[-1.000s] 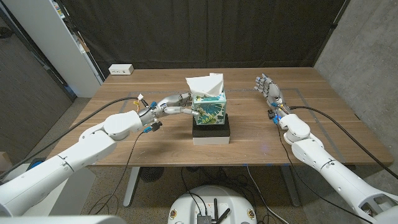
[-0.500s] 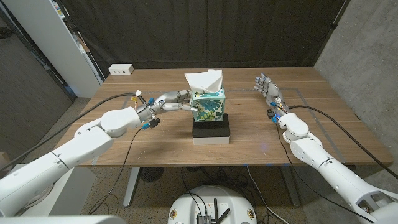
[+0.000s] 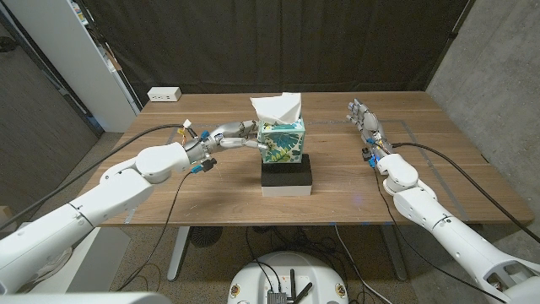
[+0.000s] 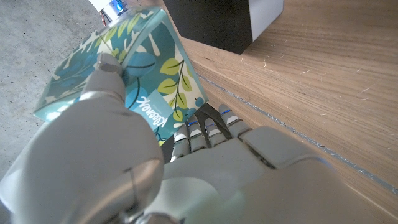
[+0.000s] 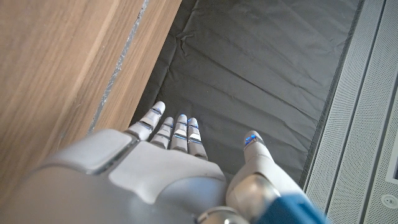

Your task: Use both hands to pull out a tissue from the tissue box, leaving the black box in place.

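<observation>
A teal leaf-patterned tissue box [image 3: 283, 144] with a white tissue [image 3: 277, 108] sticking out of its top is at the table's middle. My left hand [image 3: 235, 135] grips its left side, thumb on one face [image 4: 134, 74] and fingers [image 4: 205, 127] on another. The box looks slightly raised and tilted above the black box [image 3: 287, 171], which sits on a white base; in the left wrist view the black box [image 4: 224, 25] lies apart from the tissue box. My right hand [image 3: 364, 119] is open at the right rear of the table, fingers [image 5: 176, 127] stretched out, holding nothing.
A white power strip [image 3: 164, 95] lies at the table's back left corner. A white cabinet [image 3: 93, 59] stands beyond the table's left side. A black curtain [image 3: 278, 42] hangs behind. Tape lines [image 3: 407, 135] mark the wood near the right hand.
The left hand has carried the tissue box a little up and back from the black box, showing more of the black top. The right hand has hardly moved.
</observation>
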Controlling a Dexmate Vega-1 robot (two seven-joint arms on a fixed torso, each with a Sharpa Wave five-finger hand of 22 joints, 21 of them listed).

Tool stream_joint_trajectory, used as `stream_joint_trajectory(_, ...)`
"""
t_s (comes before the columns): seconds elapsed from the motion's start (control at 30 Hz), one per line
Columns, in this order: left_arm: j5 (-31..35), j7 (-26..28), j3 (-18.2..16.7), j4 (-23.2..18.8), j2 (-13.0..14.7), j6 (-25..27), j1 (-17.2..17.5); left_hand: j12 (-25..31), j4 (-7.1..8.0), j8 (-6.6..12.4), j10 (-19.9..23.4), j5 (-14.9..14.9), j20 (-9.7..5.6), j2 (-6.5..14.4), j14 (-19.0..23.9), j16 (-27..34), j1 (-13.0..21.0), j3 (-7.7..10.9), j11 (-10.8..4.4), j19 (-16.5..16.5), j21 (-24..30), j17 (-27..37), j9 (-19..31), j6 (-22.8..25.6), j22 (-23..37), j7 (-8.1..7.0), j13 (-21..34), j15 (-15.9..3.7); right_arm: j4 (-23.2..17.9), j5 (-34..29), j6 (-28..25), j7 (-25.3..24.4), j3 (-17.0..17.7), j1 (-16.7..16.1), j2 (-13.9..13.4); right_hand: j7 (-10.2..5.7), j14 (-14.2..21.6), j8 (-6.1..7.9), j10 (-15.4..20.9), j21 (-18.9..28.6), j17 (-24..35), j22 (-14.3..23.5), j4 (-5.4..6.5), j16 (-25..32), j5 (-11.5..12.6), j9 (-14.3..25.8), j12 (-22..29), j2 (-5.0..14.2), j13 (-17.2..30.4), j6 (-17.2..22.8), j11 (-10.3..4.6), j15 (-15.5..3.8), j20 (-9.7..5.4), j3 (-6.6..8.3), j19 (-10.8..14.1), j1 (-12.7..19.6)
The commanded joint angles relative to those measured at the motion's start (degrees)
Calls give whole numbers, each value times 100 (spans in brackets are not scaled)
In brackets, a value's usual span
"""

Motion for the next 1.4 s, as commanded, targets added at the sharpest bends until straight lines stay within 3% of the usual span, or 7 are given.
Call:
stream_joint_trajectory(0.03,-8,-107,73,108,-52,31,-137,-14,16,1097,-9,-31,-22,31,-50,-17,-4,53,27,-20,6,-3,1357,-39,7,-9,8,4,-266,12,39,-49,77,-245,-119,-3,-36,4,-27,-26,14,19,45,-24,26,13,-2,215,7,-30,-8,-37,-67,3,0,-28)
stream_joint_trajectory(0.63,63,-337,294,267,-196,97,-447,-45,15,1193,-38,-34,-22,35,-90,-20,-28,50,36,-50,4,-3,1478,-109,7,-12,8,-1,-1242,-104,109,-572,466,-1299,-482,16,8,39,-30,-61,-19,17,29,-19,31,11,29,211,-2,-42,-18,11,-24,17,50,-5)
stream_joint_trajectory(1.4,93,-225,286,246,-203,71,-384,-78,10,1335,-89,-36,-17,43,-136,-21,-53,53,78,-81,5,-3,1636,-162,7,-7,10,9,-1904,-467,216,-1071,784,-2157,-538,23,15,57,-31,-117,-39,18,49,-20,28,9,51,205,-11,-69,6,43,-11,11,89,-26)
